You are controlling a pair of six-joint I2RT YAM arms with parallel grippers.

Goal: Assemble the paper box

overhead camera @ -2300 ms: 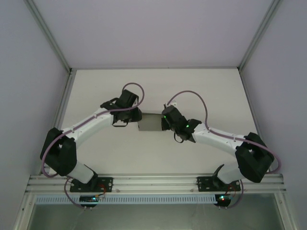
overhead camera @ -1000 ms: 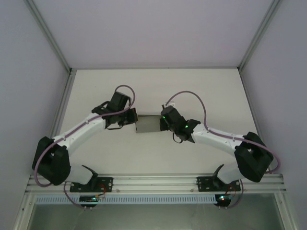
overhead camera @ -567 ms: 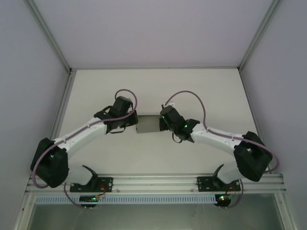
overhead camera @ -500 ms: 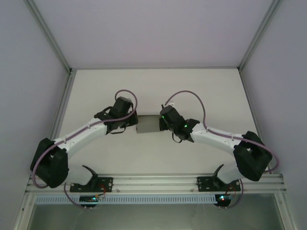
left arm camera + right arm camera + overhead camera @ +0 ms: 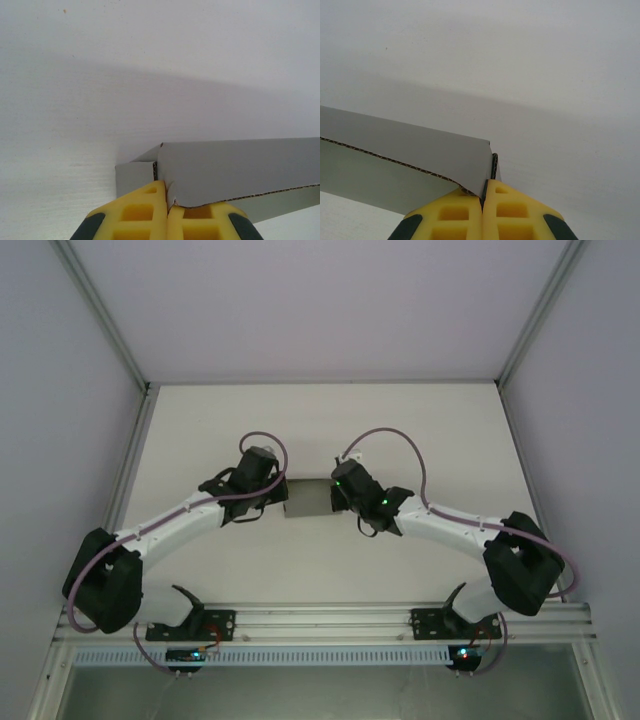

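Paper box (image 5: 308,499) between left hand (image 5: 166,196) and right hand (image 5: 483,194), ends pinched

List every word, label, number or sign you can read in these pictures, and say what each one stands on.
None can be read.
The plain grey card paper box is blank where shown, and so are the yellow plastic gripper fingers.
The small boards at the arm bases are too small to read.
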